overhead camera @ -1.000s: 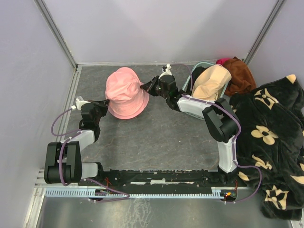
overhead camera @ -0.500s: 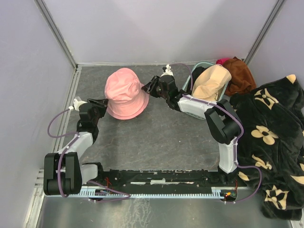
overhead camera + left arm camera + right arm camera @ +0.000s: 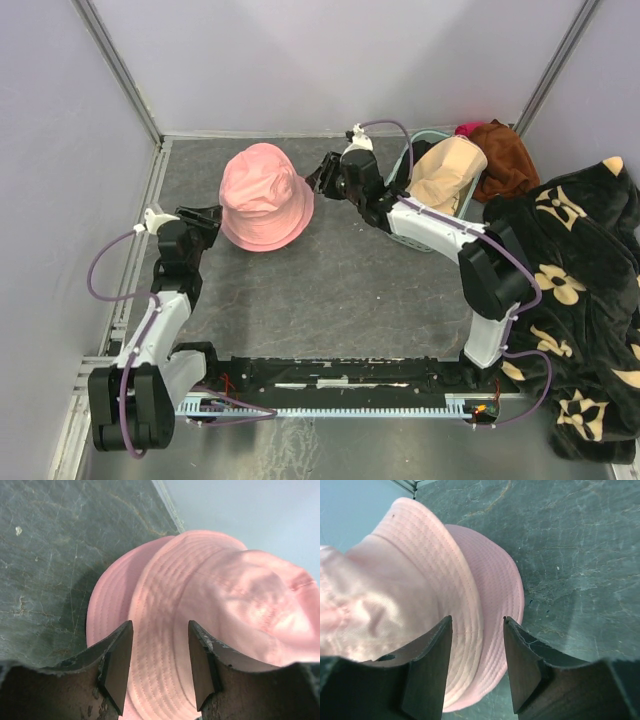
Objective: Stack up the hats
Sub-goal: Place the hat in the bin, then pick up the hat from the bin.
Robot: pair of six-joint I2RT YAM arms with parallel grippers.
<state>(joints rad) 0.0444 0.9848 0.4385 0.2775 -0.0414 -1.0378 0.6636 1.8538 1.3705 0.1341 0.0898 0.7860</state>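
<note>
**Hats.** The pink hat [image 3: 262,195] is a soft bucket hat resting crown up and brim down on the surface [image 3: 330,280], left of centre towards the back. Its crown is creased and slightly slumped, and rows of stitching ring the sloping brim. A second pink edge shows beneath the brim; whether it belongs to another hat cannot be told. The beige hat [image 3: 445,172] lies crumpled and tilted in the basket [image 3: 428,134] at back right, well apart from the pink one.
</note>
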